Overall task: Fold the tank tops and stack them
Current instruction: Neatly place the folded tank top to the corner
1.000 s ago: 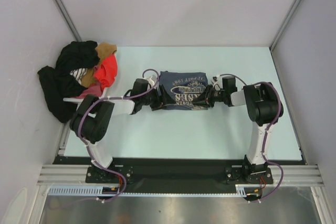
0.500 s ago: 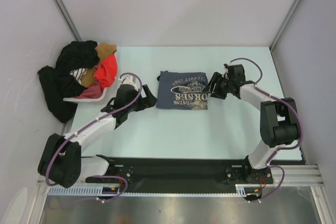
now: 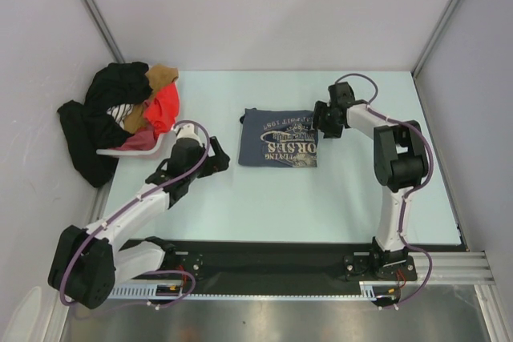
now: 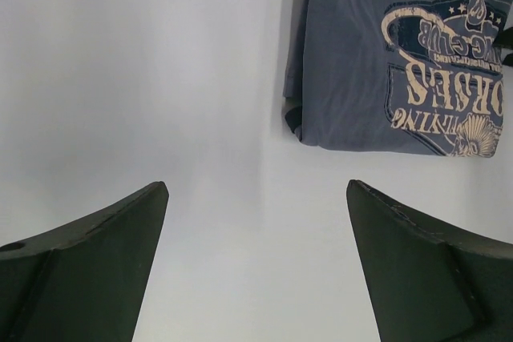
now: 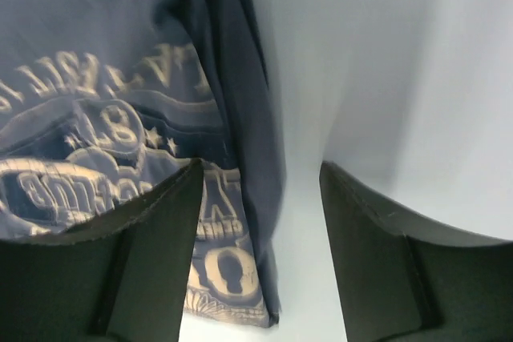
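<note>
From above, a blue-grey tank top (image 3: 279, 138) lies folded in a neat square near the middle of the pale table (image 3: 264, 198). Its pale picture and letters face up. The left gripper (image 3: 216, 158) is held up just left of the top and does not touch it. The right gripper (image 3: 321, 124) is at the far right corner of the top. At the far left edge of the table is a heap of clothes: black clothes (image 3: 100, 114), a bright orange-red piece (image 3: 164, 106) and a bit of brown cloth (image 3: 163, 75). The left wrist camera shows the left gripper (image 4: 256, 186) with its jaws wide apart and only bare table between them. The folded top (image 4: 385, 62) lies farther on and to the right, well clear of both fingers. The right wrist camera shows the right gripper (image 5: 260, 167) with its jaws apart too. One finger (image 5: 136, 254) hangs over the printed cloth and the other hangs over bare table. The folded edge of the top (image 5: 240, 78) runs down between them, and nothing is pinched.
</note>
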`<state>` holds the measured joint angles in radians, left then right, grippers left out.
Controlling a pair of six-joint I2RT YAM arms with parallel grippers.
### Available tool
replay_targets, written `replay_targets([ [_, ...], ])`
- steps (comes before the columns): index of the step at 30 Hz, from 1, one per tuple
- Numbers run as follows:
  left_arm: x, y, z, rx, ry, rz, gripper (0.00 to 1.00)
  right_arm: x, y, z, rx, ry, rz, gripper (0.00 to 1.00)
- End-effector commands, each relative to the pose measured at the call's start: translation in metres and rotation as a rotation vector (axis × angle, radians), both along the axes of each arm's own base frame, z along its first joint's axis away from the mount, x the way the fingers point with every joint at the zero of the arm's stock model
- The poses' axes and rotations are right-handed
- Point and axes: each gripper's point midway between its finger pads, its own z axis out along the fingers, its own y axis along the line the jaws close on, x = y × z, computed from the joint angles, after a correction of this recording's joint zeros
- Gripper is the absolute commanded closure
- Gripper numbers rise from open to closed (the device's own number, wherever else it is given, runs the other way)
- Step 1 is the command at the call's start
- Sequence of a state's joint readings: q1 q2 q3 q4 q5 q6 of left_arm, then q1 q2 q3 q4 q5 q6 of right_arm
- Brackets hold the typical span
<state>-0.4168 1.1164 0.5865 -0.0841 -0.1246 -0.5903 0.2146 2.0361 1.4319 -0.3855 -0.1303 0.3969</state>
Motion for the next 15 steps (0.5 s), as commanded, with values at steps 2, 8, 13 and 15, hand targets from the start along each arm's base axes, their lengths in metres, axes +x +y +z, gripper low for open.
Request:
replay_targets([
  [2,-0.007,0.004,0.01,0.009,-0.053,-0.018,0.0,0.008,0.013,-0.001,-0.014,0.002,0.08,0.37],
  [8,-0.01,0.006,0.014,0.005,-0.071,-0.023,0.0,0.008,0.016,-0.015,-0.024,0.048,0.088,0.72],
  [13,-0.011,0.004,0.014,0.006,-0.069,-0.033,0.0,0.006,0.02,-0.009,0.005,0.043,0.119,0.93],
  [15,-0.011,0.003,0.011,0.004,-0.064,-0.038,0.0,0.011,0.014,-0.002,0.012,0.032,0.108,1.0],
])
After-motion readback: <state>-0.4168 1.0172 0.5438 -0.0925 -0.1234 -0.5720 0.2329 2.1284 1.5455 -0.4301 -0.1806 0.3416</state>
